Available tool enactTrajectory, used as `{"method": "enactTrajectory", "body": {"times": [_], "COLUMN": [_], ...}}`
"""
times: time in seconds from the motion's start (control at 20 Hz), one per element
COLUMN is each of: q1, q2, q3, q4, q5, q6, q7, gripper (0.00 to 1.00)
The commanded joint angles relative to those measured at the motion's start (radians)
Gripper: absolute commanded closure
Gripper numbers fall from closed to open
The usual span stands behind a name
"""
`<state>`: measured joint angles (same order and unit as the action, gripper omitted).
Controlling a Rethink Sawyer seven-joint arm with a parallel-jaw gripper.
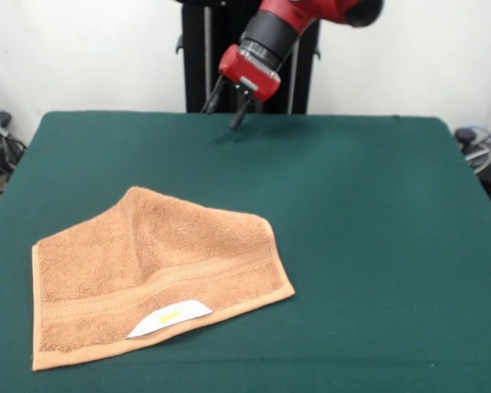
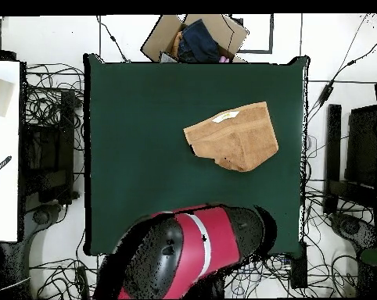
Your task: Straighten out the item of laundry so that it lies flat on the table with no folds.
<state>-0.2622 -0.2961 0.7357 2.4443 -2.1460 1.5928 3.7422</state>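
- The pincer point(image 1: 227, 106) hangs at the far side of the table in the front view, on a red block at the end of the red and black arm point(image 1: 299, 16). Its two thin dark fingers point(image 1: 239, 116) stand apart with nothing between them, tips slanting down toward the cloth without touching it.
- One towel point(image 1: 151, 274), orange-tan terry with a looped, fuzzy pile, lies on the near left part of the table in the front view, well apart from the pincer.
- It is not flat. A far corner is folded over, so the outline runs to a blunt peak at the far side instead of a rectangle, and a soft ridge crosses the middle.
- A smoother woven band point(image 1: 180, 277) runs along it close to the near edge, with a narrow hem beyond.
- One white label point(image 1: 170, 318) with a yellow mark lies on the near edge, curved like a tab.
- The table point(image 1: 368, 213) is a single large rectangle covered in dark green felt-like cloth, matte and smooth, far larger than the towel.
- Seen from overhead, the towel point(image 2: 232, 137) lies in the right half of the table point(image 2: 137, 141), and the arm's bulky red and black body point(image 2: 195, 246) covers the bottom edge.
- Beyond the table's top edge in the overhead view sits one open cardboard box point(image 2: 195, 37) holding dark fabric.
- Tangled black cables point(image 2: 51, 86) cover the floor on both sides.
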Motion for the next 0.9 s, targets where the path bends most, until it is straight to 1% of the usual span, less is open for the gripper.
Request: {"method": "enactTrajectory", "body": {"times": [0.05,0.4,0.55,0.7,0.9], "q1": [0.027,0.043,0.048,0.063,0.057], "q2": [0.126,0.12,0.094,0.025,-0.083], "q3": [-0.16,-0.182,-0.185,-0.176,-0.167], "q4": [0.064,0.05,0.055,0.07,0.071], "q5": [0.161,0.142,0.153,0.197,0.266], "q6": [-0.262,-0.291,-0.311,-0.34,-0.41], "q7": [-0.282,-0.28,-0.296,-0.341,-0.449], "gripper": [0.0,0.0,0.0,0.0,0.0]}}
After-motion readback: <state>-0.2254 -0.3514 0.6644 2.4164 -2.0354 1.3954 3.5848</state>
